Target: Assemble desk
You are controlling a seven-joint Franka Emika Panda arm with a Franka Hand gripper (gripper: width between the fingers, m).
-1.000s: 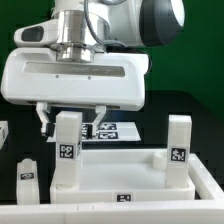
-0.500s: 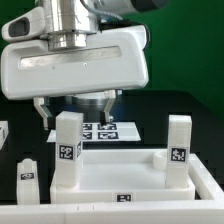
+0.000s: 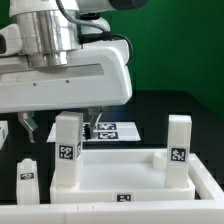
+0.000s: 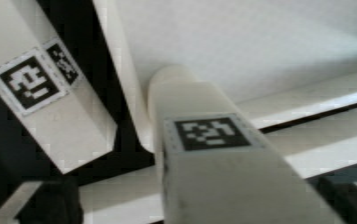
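Note:
The desk's white panel (image 3: 120, 172) lies flat at the front with two white tagged legs standing in its corner sockets, the left leg (image 3: 67, 150) and the right leg (image 3: 179, 150). A third, loose leg (image 3: 27, 181) lies on the table at the exterior view's left. My gripper (image 3: 60, 127) is open, level with the top of the left leg, one dark finger on each side of it. In the wrist view that leg (image 4: 207, 140) runs up between the two fingers (image 4: 47, 200), its tag facing the camera. I cannot tell whether the fingers touch it.
The marker board (image 3: 112, 130) lies on the black table behind the panel. A white piece (image 3: 3, 133) sits at the far left edge. The arm's large white hand body (image 3: 65, 85) hangs over the panel's left half.
The gripper has opened wider and barely moved, still astride the left leg. The legs and panel have not moved.

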